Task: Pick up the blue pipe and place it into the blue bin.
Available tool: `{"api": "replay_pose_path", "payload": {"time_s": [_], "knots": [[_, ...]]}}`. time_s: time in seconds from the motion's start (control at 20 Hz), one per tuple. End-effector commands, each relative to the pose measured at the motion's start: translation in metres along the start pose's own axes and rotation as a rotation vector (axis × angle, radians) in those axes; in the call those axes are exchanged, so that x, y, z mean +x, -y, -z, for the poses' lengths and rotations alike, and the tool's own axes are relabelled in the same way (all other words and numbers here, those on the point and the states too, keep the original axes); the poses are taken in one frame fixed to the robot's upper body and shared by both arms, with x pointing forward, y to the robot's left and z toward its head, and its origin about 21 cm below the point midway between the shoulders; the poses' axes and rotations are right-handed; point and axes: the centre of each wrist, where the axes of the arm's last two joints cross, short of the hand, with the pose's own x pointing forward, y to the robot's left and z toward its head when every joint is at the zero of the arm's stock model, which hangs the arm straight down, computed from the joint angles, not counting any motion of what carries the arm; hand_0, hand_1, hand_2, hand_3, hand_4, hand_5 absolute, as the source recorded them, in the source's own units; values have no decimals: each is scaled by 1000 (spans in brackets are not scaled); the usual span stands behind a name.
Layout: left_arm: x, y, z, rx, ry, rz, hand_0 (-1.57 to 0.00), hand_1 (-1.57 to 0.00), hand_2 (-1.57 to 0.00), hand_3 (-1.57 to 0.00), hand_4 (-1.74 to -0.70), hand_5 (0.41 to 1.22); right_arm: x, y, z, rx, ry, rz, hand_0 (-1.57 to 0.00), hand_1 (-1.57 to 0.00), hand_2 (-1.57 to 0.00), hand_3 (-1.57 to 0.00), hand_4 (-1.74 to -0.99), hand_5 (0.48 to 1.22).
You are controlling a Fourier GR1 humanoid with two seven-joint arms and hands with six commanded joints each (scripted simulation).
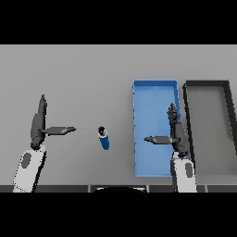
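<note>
The blue pipe (104,138), short with a dark cap at its far end, lies on the grey table in the middle of the head view. The blue bin (141,95) stands to its right, long and shallow. My right hand (177,135) hovers over the bin's right side with straight fingers and its thumb pointing left; it holds nothing. On the left, my left hand (38,125) is open too, its thumb pointing right toward the pipe, about a hand's width away from it.
A dark grey bin (187,99) stands right beside the blue bin, at the right edge of the table.
</note>
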Motion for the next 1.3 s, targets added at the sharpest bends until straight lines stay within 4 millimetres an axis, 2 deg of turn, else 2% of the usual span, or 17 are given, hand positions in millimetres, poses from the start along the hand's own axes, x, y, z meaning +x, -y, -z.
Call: {"api": "replay_pose_path", "payload": {"time_s": [0.0,0.25,0.3,0.4,0.6,0.8,0.9,1.1,1.2,1.25], "knots": [[0,0,0,0,6,-1,1,1,1,1,-967,594,0,0,0,-1,1,0,1,1,1,1,-1210,594],[1,5,-4,-4,10,-2,1,1,1,1,-967,594,-1,3,-5,2,5,0,1,1,1,1,-1210,594],[1,-4,-7,-158,52,77,1,1,1,1,-967,594,7,11,-7,57,65,-153,1,1,1,1,-1210,594],[5,-27,-4,-297,63,151,1,1,1,1,-970,596,11,17,-17,127,102,-294,1,1,1,1,-1198,589],[5,-35,-6,-384,80,178,1,1,1,1,-967,598,16,15,-21,163,112,-355,1,1,1,1,-1191,587],[10,-26,-19,-520,119,173,1,1,1,1,-977,583,21,17,-17,159,95,-348,1,1,1,1,-1187,579],[15,-23,-32,-610,116,180,1,1,1,1,-989,566,20,13,-18,169,110,-339,1,1,1,1,-1200,580],[26,4,-48,-726,38,243,1,1,1,1,-1031,496,20,16,-23,165,107,-318,1,1,1,1,-1229,576],[24,16,-51,-779,6,263,1,1,1,1,-1061,474,21,14,-18,161,98,-325,1,1,1,1,-1223,572],[22,24,-54,-814,22,267,1,1,1,1,-1075,472,19,15,-21,164,111,-327,1,1,1,1,-1219,572]]}}
